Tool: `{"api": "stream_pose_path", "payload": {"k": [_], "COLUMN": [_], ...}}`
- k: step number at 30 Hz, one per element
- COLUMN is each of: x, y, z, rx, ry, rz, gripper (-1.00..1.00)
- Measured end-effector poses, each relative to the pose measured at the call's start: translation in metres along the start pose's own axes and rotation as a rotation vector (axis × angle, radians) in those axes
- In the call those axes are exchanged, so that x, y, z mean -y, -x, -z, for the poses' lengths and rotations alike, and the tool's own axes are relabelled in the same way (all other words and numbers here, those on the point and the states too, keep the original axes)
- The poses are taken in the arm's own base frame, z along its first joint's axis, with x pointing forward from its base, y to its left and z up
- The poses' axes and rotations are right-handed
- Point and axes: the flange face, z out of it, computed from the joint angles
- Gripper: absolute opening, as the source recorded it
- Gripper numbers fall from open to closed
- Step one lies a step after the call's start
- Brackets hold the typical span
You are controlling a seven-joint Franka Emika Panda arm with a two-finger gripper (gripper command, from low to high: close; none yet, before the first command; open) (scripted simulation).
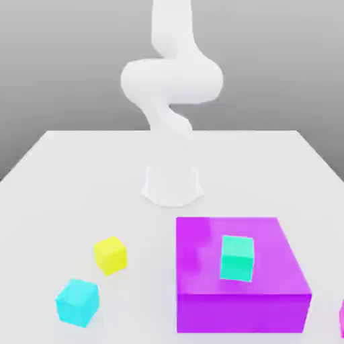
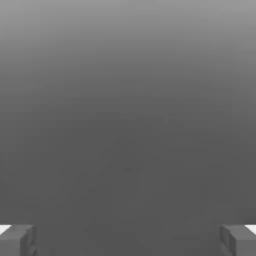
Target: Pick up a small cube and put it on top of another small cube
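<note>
Grey two-finger gripper (image 2: 128, 241) is standing open in the hand view, its fingertips well apart and nothing gripped between them. Beyond it, only plain grey backdrop is appearing between the fingers, so the end effector is apparently pointing away from the work area. The white, smooth-shelled robot arm (image 1: 172, 80) is rising from its base (image 1: 172, 187) at the far part of the white tabletop (image 1: 138, 222).

Nearer the exterior view's camera, the solid-coloured cubes are resting apart from one another. A small yellow cube (image 1: 111, 255) is lying on the tabletop toward the exterior view's left, and a small cyan cube (image 1: 78, 303) is sitting near it, closer to the camera. A broad, flat-topped purple block (image 1: 201, 269) is occupying the exterior view's right side and is bearing a small turquoise-green cube (image 1: 236, 259) on its upper face. A magenta object (image 1: 342, 320) is partly showing at the exterior view's right edge.

Task progress is standing at the start: no small cube is resting on another small cube. Selection, approach, grasp, lift, alignment, placement and release are all remaining. Which cube is serving as the load and which as the support cannot be determined.
</note>
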Motion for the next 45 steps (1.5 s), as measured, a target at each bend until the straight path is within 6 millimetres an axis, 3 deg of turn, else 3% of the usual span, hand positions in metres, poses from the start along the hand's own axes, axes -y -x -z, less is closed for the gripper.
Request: {"api": "stream_pose_path", "payload": {"k": [7,15,20,24,29,30,37,41,42,45], "x": [-0.055,-0.153,-0.233,-0.294,-0.335,-0.342,-0.343,-0.323,-0.316,-0.255], "y": [-0.013,0.006,0.031,0.062,0.092,0.098,0.099,0.08,0.077,0.092], "z": [-0.142,-0.275,-0.336,-0.373,-0.418,-0.426,-0.428,-0.398,-0.389,-0.375], "rx": [0.141,0.274,0.341,0.395,0.409,0.41,0.41,0.41,0.413,0.494], "ry": [0.149,0.334,0.464,0.569,0.602,0.602,0.603,0.603,0.601,0.53], "rz": [-0.076,-0.166,-0.232,-0.263,-0.27,-0.271,-0.272,-0.271,-0.267,-0.053], "gripper": [0.0,0.0,0.0,0.0,0.0,-1.0,-1.0,-1.0,-1.0,-1.0]}}
